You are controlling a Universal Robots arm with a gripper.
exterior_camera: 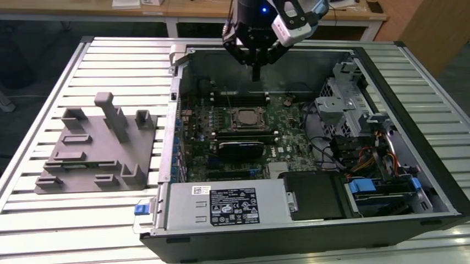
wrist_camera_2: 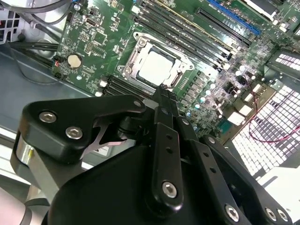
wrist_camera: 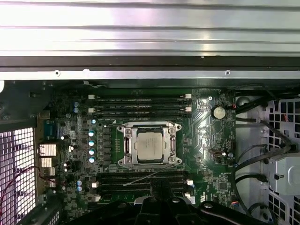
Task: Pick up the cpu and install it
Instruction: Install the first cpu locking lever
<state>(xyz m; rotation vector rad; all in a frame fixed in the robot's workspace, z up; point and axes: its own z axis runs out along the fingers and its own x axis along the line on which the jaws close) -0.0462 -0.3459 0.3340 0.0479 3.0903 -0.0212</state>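
Pale silver metal tops the cpu (wrist_camera: 150, 145), which lies flat inside the socket frame (wrist_camera: 126, 149) at the middle of the motherboard (wrist_camera: 212, 183). The gripper (exterior_camera: 256, 71) hangs above the motherboard, fingers pressed together and holding nothing. The chip is probably light, stiff and delicate, best held by opposite edges.

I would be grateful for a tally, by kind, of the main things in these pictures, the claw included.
grey fixture: 1
open computer case: 1
cpu, lying in the motherboard socket: 1
claw, above the case: 1
Total: 4
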